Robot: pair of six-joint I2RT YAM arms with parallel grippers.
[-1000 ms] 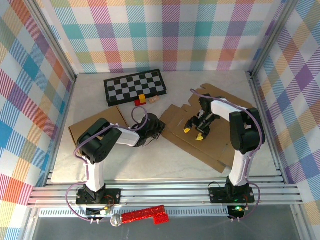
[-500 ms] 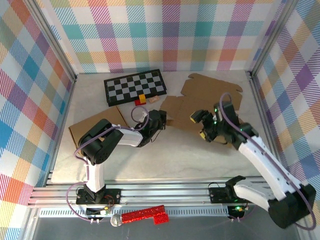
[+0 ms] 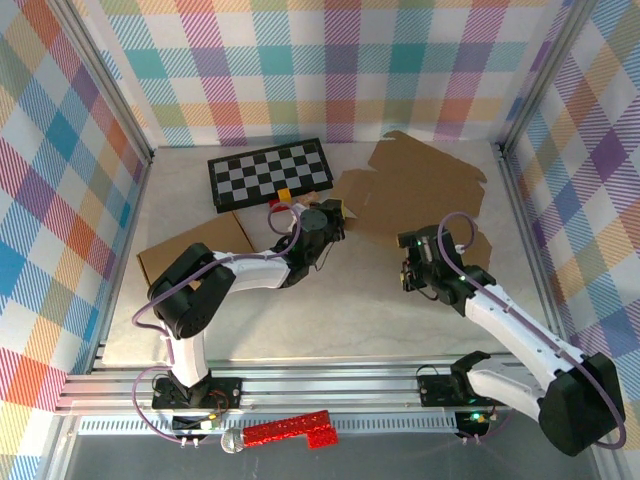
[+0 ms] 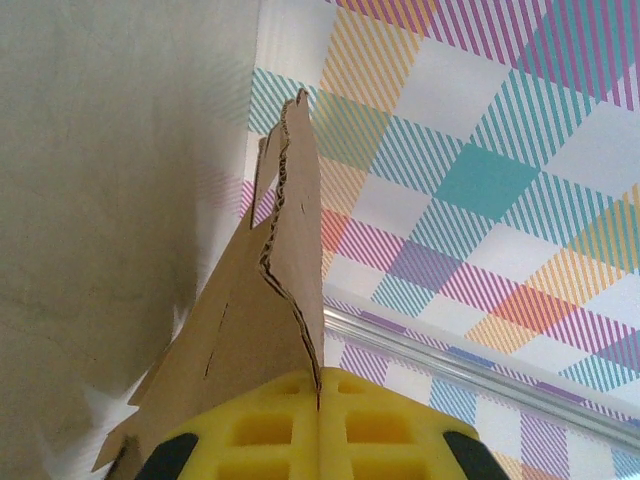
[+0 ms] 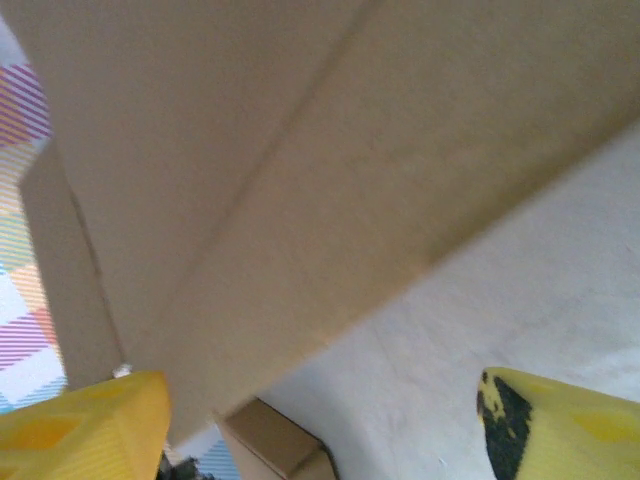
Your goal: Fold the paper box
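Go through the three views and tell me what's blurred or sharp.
Top external: evenly lit, sharp throughout, cardboard crisp. Left wrist: cardboard's corrugated edge and plaid wall in focus. Right wrist: cardboard and yellow right pincer fingers blurred, too close.

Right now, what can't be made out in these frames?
Top view: left claw covers the cardboard sheet corner it pinches; crease lines too faint.
Left wrist: sheet seen edge-on, cut off at the bottom; flaps unreadable.
Right wrist: sheet blurred and too close; which panel is unclear.
Top view: blocks by the checkerboard too small, partly behind the left claw.
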